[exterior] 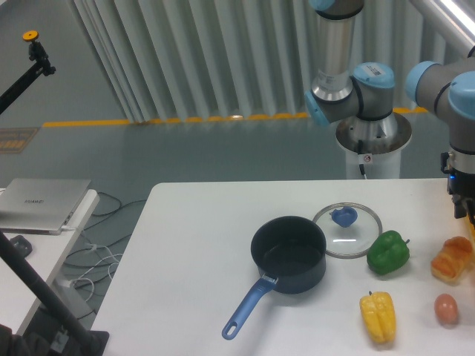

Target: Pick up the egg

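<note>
White tabletop fills the lower part of the view, with a grey floor and a ribbed wall behind it, and near its right-hand front edge lies the egg [445, 308], a small brownish-pink oval resting on its side. It looks light, smooth and rounded, so I judge it apt to roll or squirt out of a hard pinch; the fingers should close gently across its narrow middle, from straight above, with only modest force in case the shell is brittle. Just behind the egg sits a lumpy orange-yellow bread-like item [453, 259], close but not touching. Beside the egg, toward the table's middle, lies a yellow pepper [378, 317], and behind that a green pepper [388, 252]. Further off stand a glass lid [346, 231] and a dark saucepan [288, 254]. Well behind the egg, at the picture's right edge, the gripper [462, 202] is mostly cut off, so I cannot tell how its jaws stand.
</note>
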Controlling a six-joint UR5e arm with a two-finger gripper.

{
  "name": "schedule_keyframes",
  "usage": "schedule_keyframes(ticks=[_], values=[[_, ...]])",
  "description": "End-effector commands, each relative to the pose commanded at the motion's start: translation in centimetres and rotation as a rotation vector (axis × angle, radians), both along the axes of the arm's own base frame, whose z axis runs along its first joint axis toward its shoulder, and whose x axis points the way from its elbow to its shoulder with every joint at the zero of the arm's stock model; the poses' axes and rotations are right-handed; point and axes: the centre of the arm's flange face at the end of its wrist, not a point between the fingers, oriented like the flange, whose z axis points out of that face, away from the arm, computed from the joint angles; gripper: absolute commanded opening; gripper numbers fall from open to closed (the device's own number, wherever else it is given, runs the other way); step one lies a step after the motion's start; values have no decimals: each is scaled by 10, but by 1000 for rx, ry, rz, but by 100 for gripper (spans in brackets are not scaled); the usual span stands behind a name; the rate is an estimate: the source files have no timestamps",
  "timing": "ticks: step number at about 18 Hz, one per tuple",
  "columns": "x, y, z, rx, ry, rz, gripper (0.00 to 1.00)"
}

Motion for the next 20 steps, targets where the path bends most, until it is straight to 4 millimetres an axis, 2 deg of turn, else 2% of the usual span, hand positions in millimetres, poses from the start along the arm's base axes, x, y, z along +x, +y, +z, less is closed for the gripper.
schedule_keyframes(ticks=[11, 17, 20], values=[[1, -2, 1, 1, 0, 18, 100], [11, 11, 1, 50, -25, 236, 100], [17, 22, -1, 87, -48, 447, 100]])
